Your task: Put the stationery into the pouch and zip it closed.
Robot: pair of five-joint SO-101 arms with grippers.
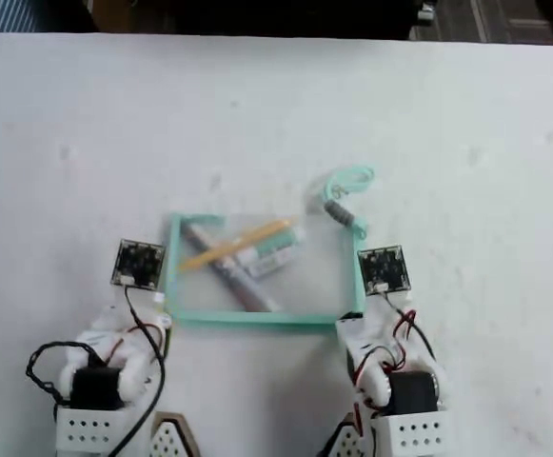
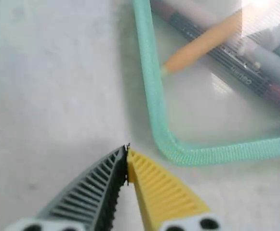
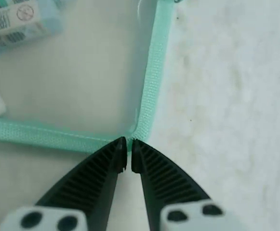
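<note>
A clear pouch with a mint-green rim (image 1: 257,319) lies flat mid-table. Inside it are an orange pencil (image 1: 238,244), grey pens (image 1: 233,276) and a pale blue boxed eraser (image 1: 278,253). Its mint strap (image 1: 348,179) and grey zipper pull (image 1: 345,215) lie at the far right corner. My left gripper (image 2: 126,150), with grey and yellow fingers, is shut just off the pouch's near left corner (image 2: 171,147), with the pencil (image 2: 202,45) beyond. My right gripper (image 3: 126,142), black-fingered, is shut with its tips against the near right corner (image 3: 140,127).
White table all around; its far edge (image 1: 276,34) meets a dark floor. Both arm bases (image 1: 90,400) (image 1: 400,400) stand at the near edge, one on each side of the pouch.
</note>
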